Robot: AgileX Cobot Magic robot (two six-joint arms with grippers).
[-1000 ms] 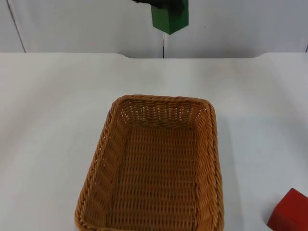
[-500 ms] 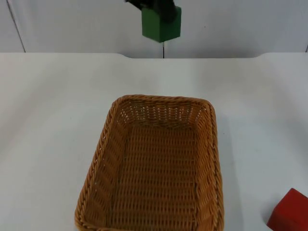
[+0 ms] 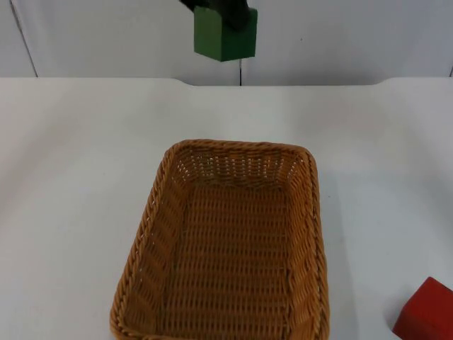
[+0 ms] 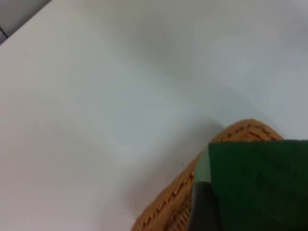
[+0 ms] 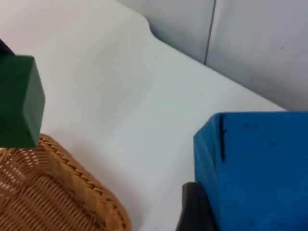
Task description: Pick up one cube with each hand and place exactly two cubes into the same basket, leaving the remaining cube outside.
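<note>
The left gripper (image 3: 228,10) is holding the green cube (image 3: 224,34) clamped between its fingers, high above the far end of the empty wicker basket (image 3: 159,212), while the right gripper (image 5: 202,211) is carrying the blue cube (image 5: 255,168) pinched in its fingers, raised over the white table (image 3: 71,177) just beyond the basket's far corner. Both cubes are looking solid, flat-faced and light, so squeezing two opposite faces is probably holding them securely. The red cube (image 3: 427,312) is sitting on the table at the near right, outside the basket.
</note>
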